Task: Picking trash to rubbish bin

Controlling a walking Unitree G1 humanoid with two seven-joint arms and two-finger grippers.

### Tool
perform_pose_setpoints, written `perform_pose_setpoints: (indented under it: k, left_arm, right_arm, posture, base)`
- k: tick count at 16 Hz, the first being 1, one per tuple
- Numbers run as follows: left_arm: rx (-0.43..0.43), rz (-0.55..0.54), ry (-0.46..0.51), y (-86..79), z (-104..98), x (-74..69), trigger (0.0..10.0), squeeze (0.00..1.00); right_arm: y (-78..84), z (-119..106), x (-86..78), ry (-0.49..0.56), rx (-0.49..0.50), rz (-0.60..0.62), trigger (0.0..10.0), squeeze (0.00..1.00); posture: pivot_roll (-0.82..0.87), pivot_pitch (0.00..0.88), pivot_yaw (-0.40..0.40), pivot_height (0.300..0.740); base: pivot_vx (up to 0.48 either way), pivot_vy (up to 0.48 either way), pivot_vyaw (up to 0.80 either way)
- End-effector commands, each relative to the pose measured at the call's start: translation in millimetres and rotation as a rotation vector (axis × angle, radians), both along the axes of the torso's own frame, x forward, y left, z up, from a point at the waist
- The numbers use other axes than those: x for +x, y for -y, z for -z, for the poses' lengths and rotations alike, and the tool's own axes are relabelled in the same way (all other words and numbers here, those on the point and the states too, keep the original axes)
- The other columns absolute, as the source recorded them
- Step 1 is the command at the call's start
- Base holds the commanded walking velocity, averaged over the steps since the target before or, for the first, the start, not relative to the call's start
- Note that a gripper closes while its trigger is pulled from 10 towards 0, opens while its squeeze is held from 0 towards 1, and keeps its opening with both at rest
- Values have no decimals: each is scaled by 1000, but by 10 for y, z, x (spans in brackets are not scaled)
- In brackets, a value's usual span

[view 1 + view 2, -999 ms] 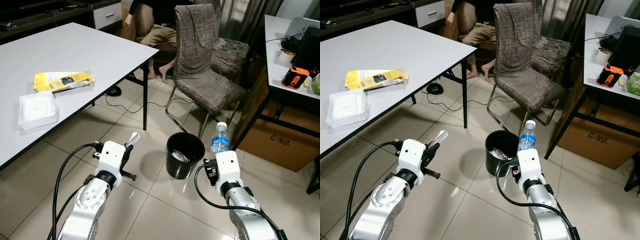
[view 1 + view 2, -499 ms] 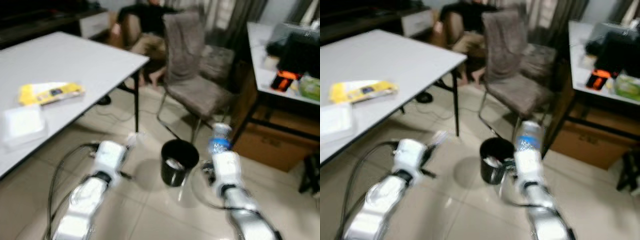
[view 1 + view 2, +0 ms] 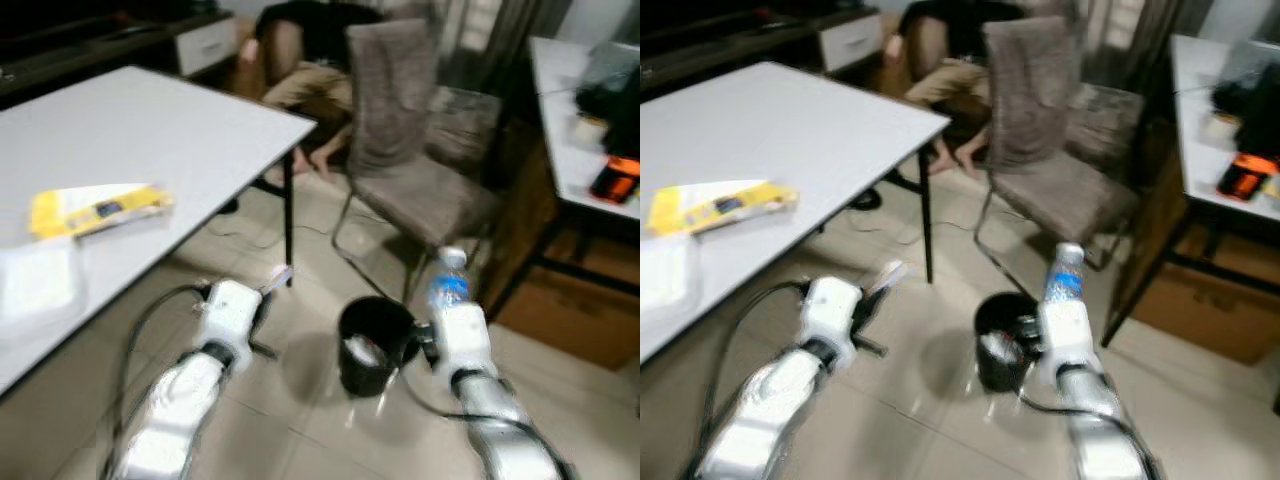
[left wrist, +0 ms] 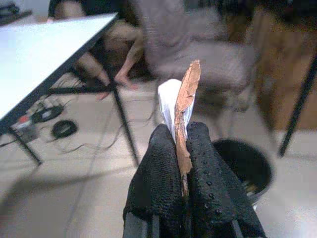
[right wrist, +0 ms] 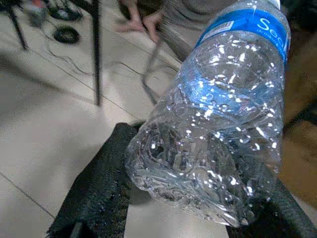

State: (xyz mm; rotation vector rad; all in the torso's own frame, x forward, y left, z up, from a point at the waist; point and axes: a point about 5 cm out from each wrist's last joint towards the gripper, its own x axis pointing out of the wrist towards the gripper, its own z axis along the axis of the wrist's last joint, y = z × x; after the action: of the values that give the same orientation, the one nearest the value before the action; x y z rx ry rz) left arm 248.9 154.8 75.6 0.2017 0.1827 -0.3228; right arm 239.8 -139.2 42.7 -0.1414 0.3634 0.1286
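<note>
Looking down from the head, you see one black bin point(image 3: 375, 333) on the floor between your two grippers, with some pale trash inside. Your right gripper point(image 3: 447, 300) holds one water bottle point(image 3: 447, 283) just right of the bin. Your left gripper point(image 3: 268, 292) sits left of it. In the left wrist view, its fingers point(image 4: 161, 178) pinch one thin wrapper point(image 4: 181, 111), with the bin ahead. In the right wrist view, the fingers point(image 5: 101, 183) squeeze the bottle.

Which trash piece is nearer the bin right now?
The plastic bottle in the right hand, just beside the black bin. The wrapper scrap in the left hand sits further away.
</note>
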Motion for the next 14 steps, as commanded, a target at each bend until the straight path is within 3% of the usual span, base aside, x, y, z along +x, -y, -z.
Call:
perform_pose_setpoints:
  k: [1,2,10,14]
  left_arm:
    - [-13,48,29,143,-67,40,10000,0]
    - [-12,49,29,145,-66,40,10000,0]
    - [-5,61,24,149,-52,33,10000,0]
    - [-2,67,24,154,-52,40,10000,0]
  right_arm:
    - [161,9,-20,-8,-29,41,10000,0]
    - [162,11,-22,-9,-30,41,10000,0]
    - [159,47,-53,-23,-44,40,10000,0]
    - [164,81,-71,-47,-47,46,10000,0]
  posture:
    - [-28,0,-30,740]
    - [-28,0,-30,740]
    - [-31,0,-22,740]
    - [-31,0,-22,740]
  base:
    - [386,0,-800]
    - [386,0,-800]
    - [384,0,0]
    - [371,0,-642]
